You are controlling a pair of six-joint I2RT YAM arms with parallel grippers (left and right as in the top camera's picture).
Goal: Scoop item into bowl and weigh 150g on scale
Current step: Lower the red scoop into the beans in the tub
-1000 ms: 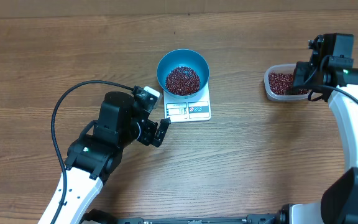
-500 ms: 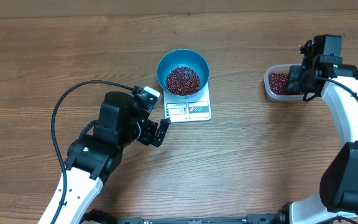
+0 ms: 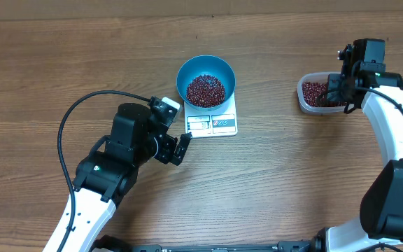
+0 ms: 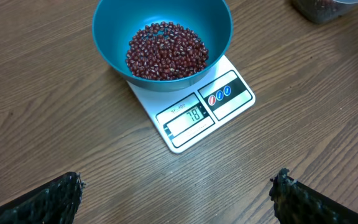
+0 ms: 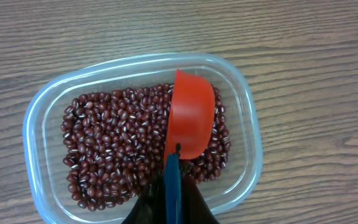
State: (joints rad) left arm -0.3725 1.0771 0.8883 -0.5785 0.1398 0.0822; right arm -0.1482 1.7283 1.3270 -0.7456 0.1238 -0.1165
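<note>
Red scoop, clamped in the right gripper, has shifted over the tub of beans; we judge another load due. Left gripper apart.

Blue bowl: one counted. White kitchen scale: one. Clear plastic tub: one. Red scoop: one. Bean piles: two noted, pile in bowl, pile in tub; single beans too many to be counted. Grippers: two, left gripper, right gripper.
</note>
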